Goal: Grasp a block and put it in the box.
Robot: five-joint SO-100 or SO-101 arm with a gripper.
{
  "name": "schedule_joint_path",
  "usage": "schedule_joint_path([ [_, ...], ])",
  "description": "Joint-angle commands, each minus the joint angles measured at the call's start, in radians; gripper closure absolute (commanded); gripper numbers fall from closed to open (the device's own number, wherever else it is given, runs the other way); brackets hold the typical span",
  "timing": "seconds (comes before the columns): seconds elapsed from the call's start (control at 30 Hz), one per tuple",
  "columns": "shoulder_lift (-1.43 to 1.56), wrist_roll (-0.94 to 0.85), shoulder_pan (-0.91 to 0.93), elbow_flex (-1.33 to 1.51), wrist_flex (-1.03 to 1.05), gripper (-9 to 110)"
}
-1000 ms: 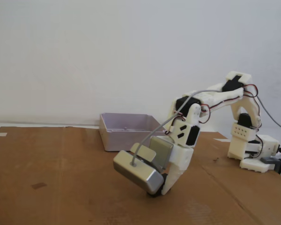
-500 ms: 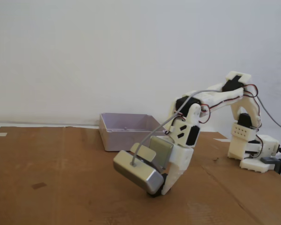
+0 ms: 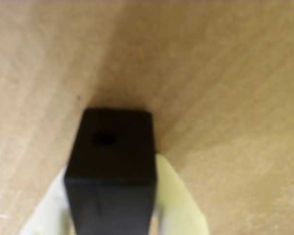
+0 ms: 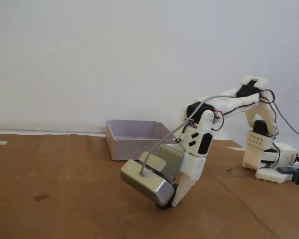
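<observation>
A: How is the small matte black rectangular block [image 3: 111, 166] held?

B: It is clamped between the pale fingers [image 3: 179, 200] of the pincer [image 4: 168, 204], low over the brown cardboard surface [image 4: 65, 199], for lifting.

A: And the pale lilac plastic box [image 4: 134, 139]?

B: It is placed at the surface's far edge, before a white wall [image 4: 114, 55].

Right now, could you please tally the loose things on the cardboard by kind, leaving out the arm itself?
Black block: 1, between the gripper fingers
Pale lilac-grey box: 1
Total: 2
</observation>
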Motion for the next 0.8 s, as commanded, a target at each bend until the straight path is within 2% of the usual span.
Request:
schedule_joint_path([
  [0.0,0.219,0.006,0.008,-0.081,-0.006,101],
  [0.47,0.33,0.006,0.011,-0.081,-0.006,101],
  [0.77,0.422,0.006,0.077,-0.081,-0.006,101],
])
